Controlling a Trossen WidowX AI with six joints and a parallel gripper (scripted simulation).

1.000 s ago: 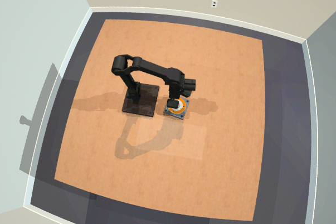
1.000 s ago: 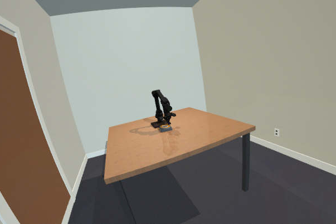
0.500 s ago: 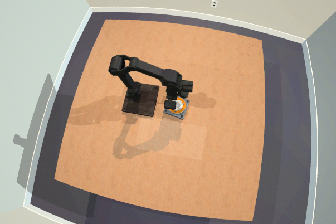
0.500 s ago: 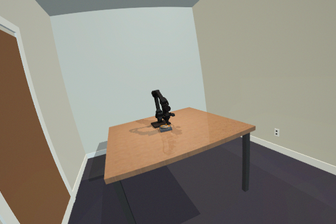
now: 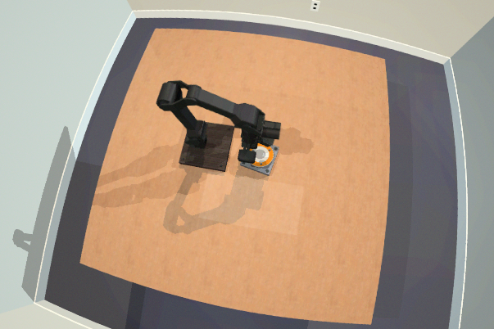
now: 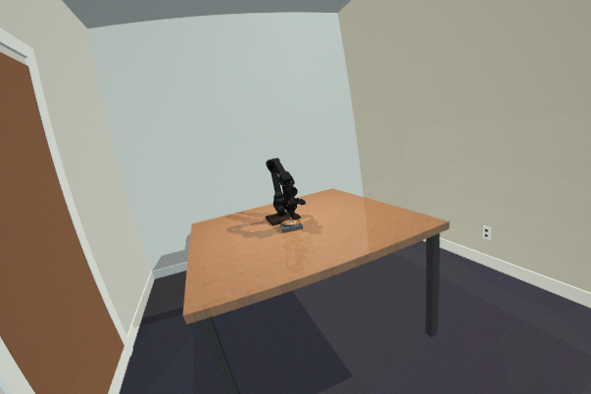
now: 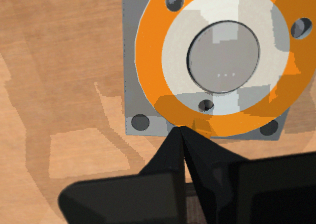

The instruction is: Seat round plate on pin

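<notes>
The round plate [image 7: 152,60] [image 5: 267,157] [image 6: 291,222] has an orange ring and a white inner part. It sits on the grey post [image 7: 223,56] over the square grey base [image 7: 129,80] [image 5: 265,169]. In the wrist view one hole in the plate [image 7: 206,105] lies near its lower edge, with a small orange tab [image 7: 201,129] just below it at the rim. I cannot tell whether the pin is in that hole. My gripper [image 7: 179,132] [image 5: 251,155] [image 6: 291,216] is shut, with nothing between the fingers. Its tips are at the plate's lower rim beside the tab.
The arm's dark mounting plate [image 5: 219,147] lies on the wooden table [image 5: 311,229] [image 6: 363,235] just left of the base. Two other holes [image 7: 174,5] [image 7: 302,26] show in the orange ring. Corner holes [image 7: 140,122] [image 7: 269,128] mark the base.
</notes>
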